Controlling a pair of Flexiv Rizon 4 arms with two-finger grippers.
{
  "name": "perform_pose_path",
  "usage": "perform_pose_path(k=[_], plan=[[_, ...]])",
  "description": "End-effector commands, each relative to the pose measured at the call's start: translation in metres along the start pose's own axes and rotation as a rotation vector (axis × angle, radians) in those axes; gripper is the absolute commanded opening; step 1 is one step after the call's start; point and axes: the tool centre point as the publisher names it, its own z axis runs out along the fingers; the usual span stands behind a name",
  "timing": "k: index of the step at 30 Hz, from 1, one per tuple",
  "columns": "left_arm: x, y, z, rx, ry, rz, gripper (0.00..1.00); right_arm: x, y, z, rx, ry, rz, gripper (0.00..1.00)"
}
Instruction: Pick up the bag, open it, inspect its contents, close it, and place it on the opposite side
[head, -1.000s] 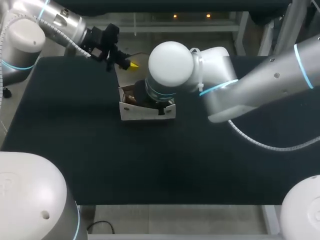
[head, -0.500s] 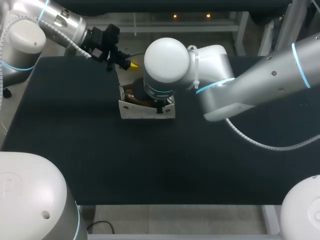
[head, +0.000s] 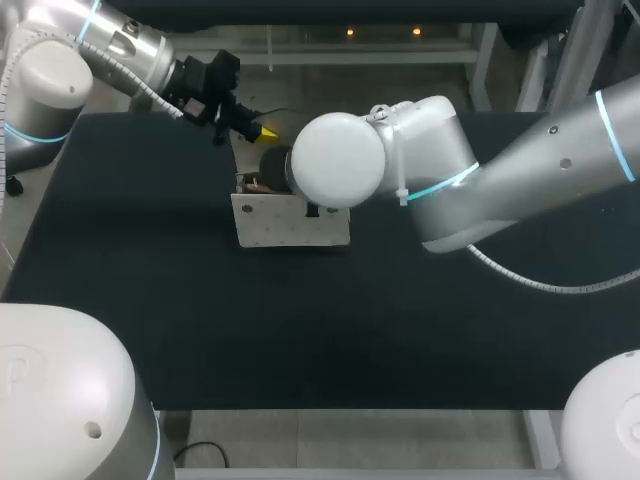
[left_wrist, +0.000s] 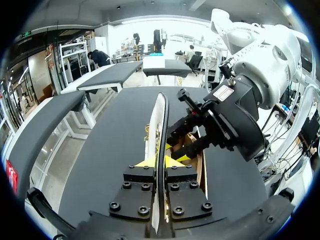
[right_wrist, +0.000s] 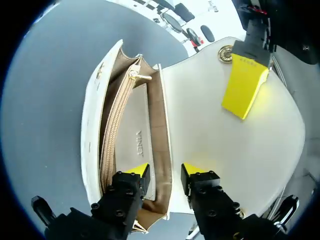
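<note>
The white bag (head: 290, 222) stands on the black table, its tan inside and zipped pocket (right_wrist: 111, 145) in plain sight. My left gripper (head: 262, 130) (left_wrist: 159, 161) is shut on the edge of the raised flap (left_wrist: 161, 120) (right_wrist: 215, 125); one of its yellow fingers (right_wrist: 245, 85) lies on the flap near the gold clasp (right_wrist: 226, 53). My right gripper (right_wrist: 165, 172) (left_wrist: 182, 150) reaches down into the bag's mouth, one finger inside and one on the flap side of the rear wall, with the fingers still apart. In the head view the right arm's wrist joint (head: 335, 160) hides that gripper.
The black tabletop (head: 150, 300) spreads wide around the bag on all sides but the back. The right arm (head: 520, 180) crosses the table from the right, over the bag. Nothing else lies on the cloth.
The right gripper's fingers have drawn closer together. The right arm's wrist has swung toward the front, and the bag's front face now shows more fully. The left gripper has not moved.
</note>
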Motion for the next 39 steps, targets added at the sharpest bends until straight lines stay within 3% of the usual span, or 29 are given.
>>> perform_pose_path(k=[1,13,19,23,28,33,39], plan=[[0.001,-0.003,0.001,-0.008,-0.009,-0.004,0.00,-0.002,-0.004,-0.020,-0.010,-0.074,0.008,0.32],[0.002,-0.004,0.001,-0.031,-0.019,-0.026,0.00,-0.018,-0.005,-0.057,-0.025,-0.234,0.048,0.36],[-0.010,0.005,0.005,-0.026,-0.009,-0.072,0.00,-0.016,-0.005,-0.078,-0.034,-0.272,0.037,0.34],[-0.020,0.014,0.011,-0.030,0.001,-0.093,0.00,-0.009,-0.005,-0.089,-0.037,-0.271,0.019,0.29],[-0.030,0.028,0.020,-0.038,-0.014,-0.094,0.00,0.008,-0.006,-0.094,-0.044,-0.228,0.007,0.00],[-0.039,0.041,0.027,-0.036,-0.078,-0.033,0.00,0.028,-0.008,-0.090,-0.061,-0.182,0.004,0.00],[-0.036,0.047,0.030,-0.040,-0.169,0.098,0.00,0.043,-0.004,-0.084,-0.102,-0.129,0.015,0.00]])
